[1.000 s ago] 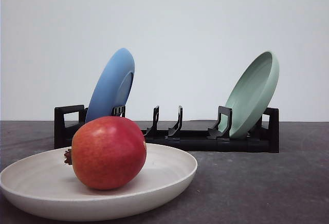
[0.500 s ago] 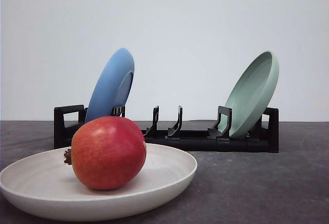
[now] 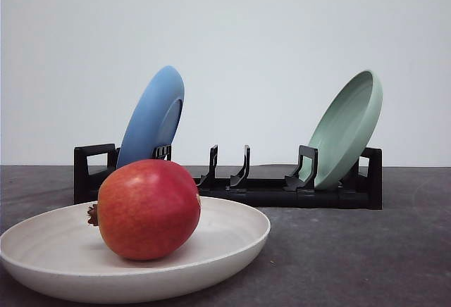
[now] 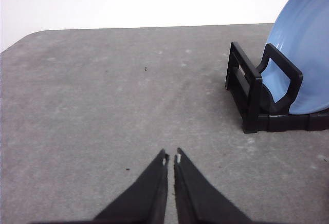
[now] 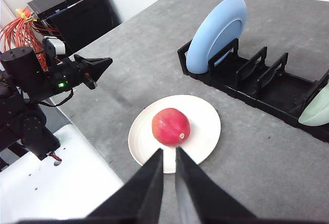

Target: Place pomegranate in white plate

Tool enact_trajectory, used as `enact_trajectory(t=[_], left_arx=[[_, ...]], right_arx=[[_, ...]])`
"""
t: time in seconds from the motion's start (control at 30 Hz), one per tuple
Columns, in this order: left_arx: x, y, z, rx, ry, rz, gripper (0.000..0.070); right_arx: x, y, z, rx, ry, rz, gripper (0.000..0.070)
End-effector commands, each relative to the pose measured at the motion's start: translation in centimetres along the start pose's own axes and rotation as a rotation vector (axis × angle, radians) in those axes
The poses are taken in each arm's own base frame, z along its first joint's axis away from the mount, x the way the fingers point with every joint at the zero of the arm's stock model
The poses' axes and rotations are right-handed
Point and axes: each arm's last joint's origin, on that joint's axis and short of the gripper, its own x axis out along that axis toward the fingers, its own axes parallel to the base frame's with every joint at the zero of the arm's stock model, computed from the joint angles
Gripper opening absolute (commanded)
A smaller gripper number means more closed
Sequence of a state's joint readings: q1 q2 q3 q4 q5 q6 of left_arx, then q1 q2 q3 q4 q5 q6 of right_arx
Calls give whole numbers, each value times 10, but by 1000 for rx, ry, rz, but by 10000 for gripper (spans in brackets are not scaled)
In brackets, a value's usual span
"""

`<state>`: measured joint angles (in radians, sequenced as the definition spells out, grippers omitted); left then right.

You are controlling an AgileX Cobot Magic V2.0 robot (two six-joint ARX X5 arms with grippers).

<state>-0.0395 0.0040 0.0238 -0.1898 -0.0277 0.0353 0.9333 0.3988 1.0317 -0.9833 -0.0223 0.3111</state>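
Desk [image 3: 366,251] lower right of front view: bare grey surface, open passage. White plate [image 3: 232,240] with pomegranate [image 3: 148,208] occupies lower left, blocks low approach there. Black rack [image 3: 268,191] spans mid-frame behind plate; blue plate [image 3: 153,117] leans at rack's left end, green plate [image 3: 345,127] at right end; middle slots unfilled, gap between plates open from above. Left wrist view: bare desk ahead of left end effector [image 4: 171,158], rack corner at right edge. Right wrist view: right end effector [image 5: 169,154] over plate's near rim, left arm [image 5: 46,75] at left, apart from plate.

Pomegranate [image 5: 171,127] resting in white plate [image 5: 205,131] (calyx visible); right gripper [image 5: 169,157] fingertips nearly together, empty, above plate's edge.
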Motion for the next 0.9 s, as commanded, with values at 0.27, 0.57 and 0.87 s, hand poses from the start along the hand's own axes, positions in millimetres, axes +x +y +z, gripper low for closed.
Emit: enact_trajectory(t=[0.27, 0.57, 0.87], left_arx=[[1, 0, -3, 2, 8, 5, 4], [1, 0, -4, 2, 8, 5, 3], [1, 0, -3, 2, 8, 6, 3]], right_arx=[[-3, 2, 4, -12, -22, 11, 37], [-3, 2, 4, -12, -22, 11, 37], [-3, 2, 4, -12, -22, 11, 37]])
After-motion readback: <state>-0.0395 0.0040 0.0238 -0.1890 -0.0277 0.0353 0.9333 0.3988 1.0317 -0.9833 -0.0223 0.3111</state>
